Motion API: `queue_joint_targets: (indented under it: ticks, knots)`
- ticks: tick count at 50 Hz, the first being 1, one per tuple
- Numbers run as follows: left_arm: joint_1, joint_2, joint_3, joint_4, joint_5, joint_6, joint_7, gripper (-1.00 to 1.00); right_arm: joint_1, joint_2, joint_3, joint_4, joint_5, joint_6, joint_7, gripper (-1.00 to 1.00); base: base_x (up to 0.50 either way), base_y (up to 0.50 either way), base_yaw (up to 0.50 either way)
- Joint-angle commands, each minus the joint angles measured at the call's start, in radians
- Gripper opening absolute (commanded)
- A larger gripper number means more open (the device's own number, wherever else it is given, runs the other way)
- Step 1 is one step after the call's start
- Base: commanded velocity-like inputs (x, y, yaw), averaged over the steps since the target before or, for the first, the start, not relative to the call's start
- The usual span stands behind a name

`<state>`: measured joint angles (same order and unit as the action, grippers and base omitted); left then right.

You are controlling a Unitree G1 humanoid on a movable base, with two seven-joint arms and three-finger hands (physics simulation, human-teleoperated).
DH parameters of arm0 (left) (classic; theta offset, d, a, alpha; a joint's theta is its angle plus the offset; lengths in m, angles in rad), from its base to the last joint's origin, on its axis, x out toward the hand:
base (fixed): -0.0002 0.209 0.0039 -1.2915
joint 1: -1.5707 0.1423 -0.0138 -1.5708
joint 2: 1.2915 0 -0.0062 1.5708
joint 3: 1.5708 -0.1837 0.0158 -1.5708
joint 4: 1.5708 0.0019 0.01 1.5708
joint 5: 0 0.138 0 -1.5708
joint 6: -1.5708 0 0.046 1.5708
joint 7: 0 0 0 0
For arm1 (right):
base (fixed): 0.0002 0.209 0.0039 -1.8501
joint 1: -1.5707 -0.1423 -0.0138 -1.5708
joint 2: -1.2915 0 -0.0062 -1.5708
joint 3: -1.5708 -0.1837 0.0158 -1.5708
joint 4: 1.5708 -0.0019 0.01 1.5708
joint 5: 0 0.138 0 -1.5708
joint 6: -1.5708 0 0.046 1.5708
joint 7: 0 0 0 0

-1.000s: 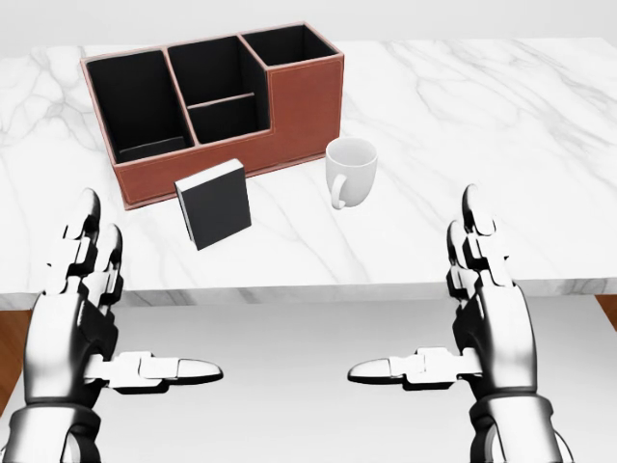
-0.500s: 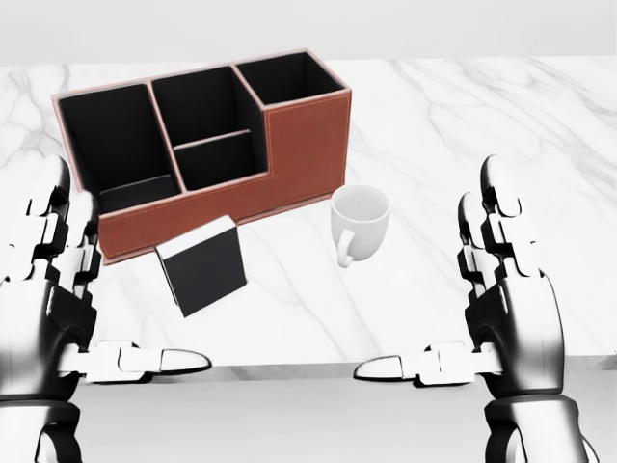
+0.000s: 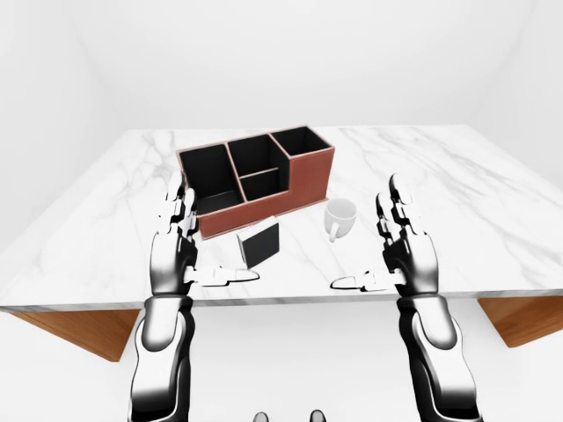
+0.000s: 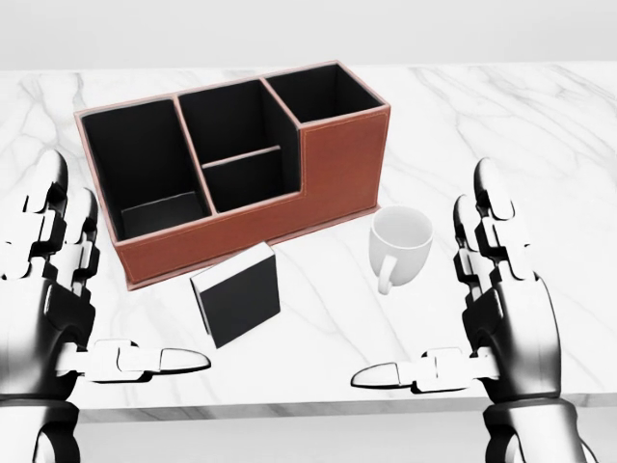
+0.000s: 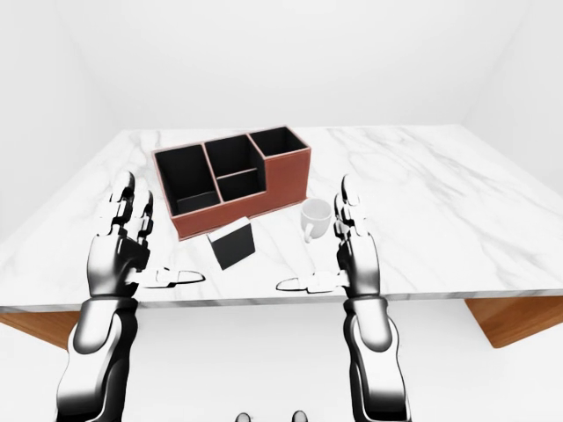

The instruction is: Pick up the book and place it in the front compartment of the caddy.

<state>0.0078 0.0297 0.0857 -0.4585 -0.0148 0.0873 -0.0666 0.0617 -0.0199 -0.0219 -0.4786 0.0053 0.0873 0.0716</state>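
Between both hands' spread fingers [image 4: 145,361], nothing.

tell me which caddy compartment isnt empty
No compartment of the caddy in the head view: all the compartments show only bare black interiors.

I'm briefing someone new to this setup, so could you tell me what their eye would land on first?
Probably the reddish-brown caddy with black compartments, at the upper middle of the head view on the white marble table. Just below it a small black book stands with a white mug to its right. The open left robot hand and right robot hand frame the bottom corners, touching nothing.
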Motion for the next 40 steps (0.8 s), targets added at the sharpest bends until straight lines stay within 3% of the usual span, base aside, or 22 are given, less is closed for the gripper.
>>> queue_joint_targets:
  ticks: [1,19,33,40]
  knots:
    - [0.003,0.005,0.0,-0.003,0.004,0.0,-0.001,1.0,0.005,0.006,0.005,-0.001,-0.005,0.0,0.006,1.0,0.0,0.5,0.0]
    - [0.007,0.003,-0.004,0.005,0.009,0.0,-0.003,1.0,-0.001,0.002,0.009,0.008,-0.032,0.0,-0.002,1.0,0.0,0.49,0.0]
    - [0.01,0.002,-0.007,0.01,0.013,0.0,-0.003,1.0,-0.013,0.006,0.007,0.022,-0.051,0.0,-0.021,1.0,0.0,0.0,0.0]
    - [0.006,0.003,-0.003,-0.001,0.008,0.0,-0.004,1.0,-0.006,0.009,-0.001,-0.012,-0.019,0.0,-0.015,1.0,0.5,0.0,0.0]
